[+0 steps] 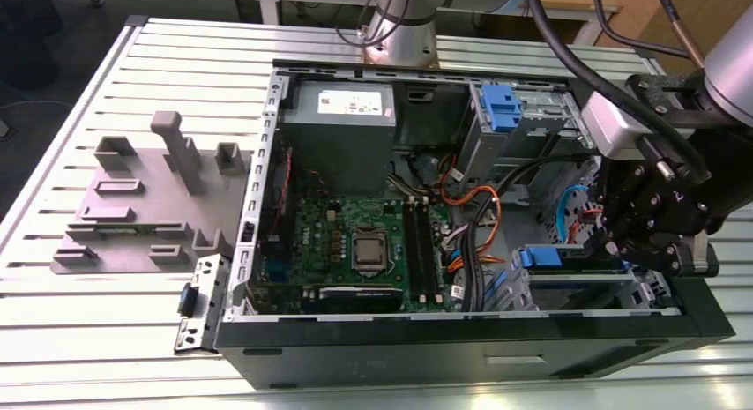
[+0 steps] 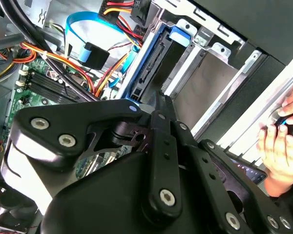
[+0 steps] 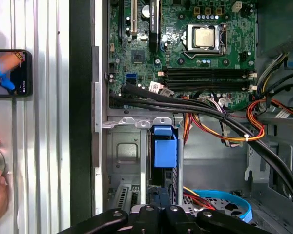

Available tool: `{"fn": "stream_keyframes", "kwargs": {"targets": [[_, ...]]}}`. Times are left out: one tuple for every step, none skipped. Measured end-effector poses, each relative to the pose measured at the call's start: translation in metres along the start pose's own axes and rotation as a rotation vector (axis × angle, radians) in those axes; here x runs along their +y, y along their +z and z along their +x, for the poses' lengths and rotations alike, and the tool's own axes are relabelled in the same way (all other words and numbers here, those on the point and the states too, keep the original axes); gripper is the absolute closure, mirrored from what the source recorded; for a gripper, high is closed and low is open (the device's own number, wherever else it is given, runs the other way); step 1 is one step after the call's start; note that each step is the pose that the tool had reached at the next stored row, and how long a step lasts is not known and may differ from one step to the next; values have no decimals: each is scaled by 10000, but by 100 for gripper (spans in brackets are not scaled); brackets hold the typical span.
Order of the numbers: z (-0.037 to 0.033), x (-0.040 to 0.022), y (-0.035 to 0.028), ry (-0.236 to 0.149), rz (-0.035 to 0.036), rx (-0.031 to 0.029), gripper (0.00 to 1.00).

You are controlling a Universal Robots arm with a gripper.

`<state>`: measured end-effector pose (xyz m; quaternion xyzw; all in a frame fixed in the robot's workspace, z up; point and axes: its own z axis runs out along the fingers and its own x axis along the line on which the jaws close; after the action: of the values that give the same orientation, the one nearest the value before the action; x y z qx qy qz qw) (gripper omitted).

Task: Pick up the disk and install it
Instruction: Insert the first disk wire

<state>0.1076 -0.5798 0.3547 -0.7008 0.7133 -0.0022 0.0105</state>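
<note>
we see the disk (image 3: 165,153), with its bright blue bracket, standing on edge in a metal drive bay (image 3: 124,156) at the front corner of the open computer case (image 1: 471,344), its connector edge in the second wrist view (image 2: 149,66) pointing toward the green motherboard (image 3: 185,48); we can read no writing on it, and the white sticker on the grey power supply (image 1: 353,101) is too small to make out. the black gripper (image 2: 154,105) hangs just above the disk's end with its fingers drawn close together around the edge, though we cannot tell whether it truly grips. in the exterior view the arm (image 1: 706,84) reaches down from the exterior view's right into the case, and a person's hand (image 2: 283,146) rests on the ribbed table (image 3: 49,146) beside it.
</note>
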Motion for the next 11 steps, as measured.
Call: {"fn": "stream_keyframes", "kwargs": {"targets": [[0,0,0,0,0,1,89],[0,0,0,0,0,1,89],[0,-1,0,0,0,1,89],[0,-2,0,0,0,1,89],[0,-5,0,-1,0,1,89],[0,-10,0,-2,0,1,89],[0,-20,0,-1,0,1,89],[0,-36,1,0,0,0,89],[-1,-55,1,0,0,1,89],[-1,-75,2,1,0,1,89],[-2,-96,3,0,0,1,89]]}}
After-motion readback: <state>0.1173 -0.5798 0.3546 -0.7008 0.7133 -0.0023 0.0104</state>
